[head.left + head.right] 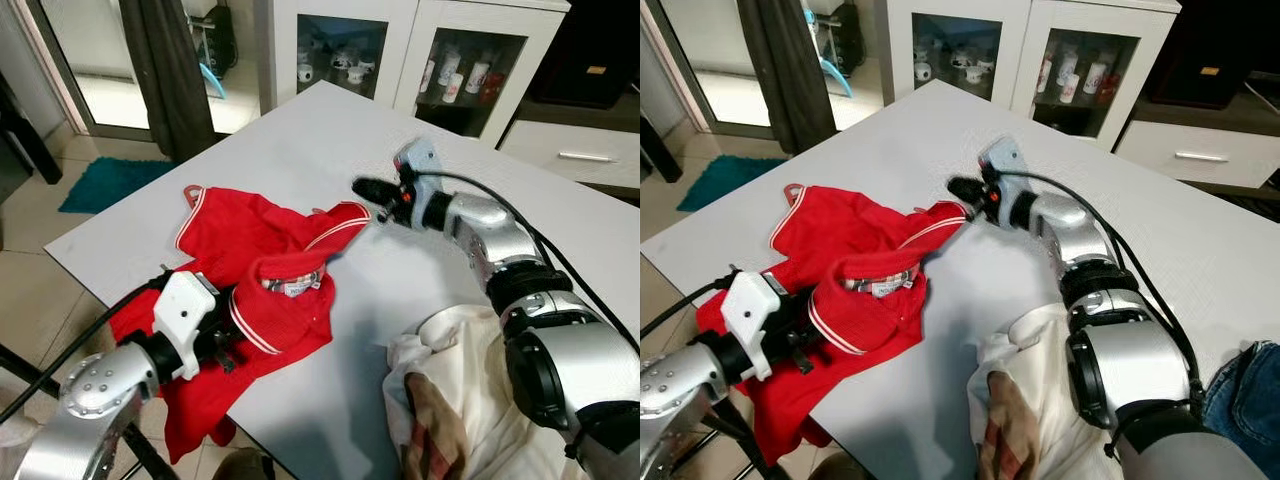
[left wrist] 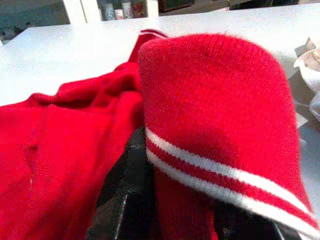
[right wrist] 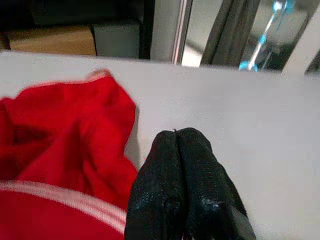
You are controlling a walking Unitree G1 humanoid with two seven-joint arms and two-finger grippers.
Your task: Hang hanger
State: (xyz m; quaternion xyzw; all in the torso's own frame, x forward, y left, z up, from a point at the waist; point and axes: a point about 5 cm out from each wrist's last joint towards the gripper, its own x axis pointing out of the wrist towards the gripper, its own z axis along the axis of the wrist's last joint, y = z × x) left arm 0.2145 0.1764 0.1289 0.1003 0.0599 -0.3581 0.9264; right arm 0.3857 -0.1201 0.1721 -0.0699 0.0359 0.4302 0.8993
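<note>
**Red shirt gripped at the collar; hanger not made out**

A white surface (image 1: 300,150) is seen, with a red polo shirt (image 1: 240,250) spread crumpled across its near left part, the hem draped over the near edge. A cream garment (image 1: 450,400) is heaped at the near right, well apart from the shirt. A glass-door cabinet (image 1: 400,50) stands beyond the surface.

The left end effector (image 1: 225,340) is pushed in at the striped collar (image 2: 220,170), and the collar fold is pinched between its fingers, as judged from the left wrist view. The right end effector (image 3: 182,185) is held just beside the shirt's far sleeve (image 1: 340,222), fingers pressed together on nothing.

No hanger can be made out; one may be hidden inside the shirt, which cannot be told.

Handling, as judged: the shirt is light, soft and limp, so it will sag and slide when lifted. The ribbed collar is the thickest, firmest hold. A hanger, if inside, should be taken by the hook at the neck.
</note>
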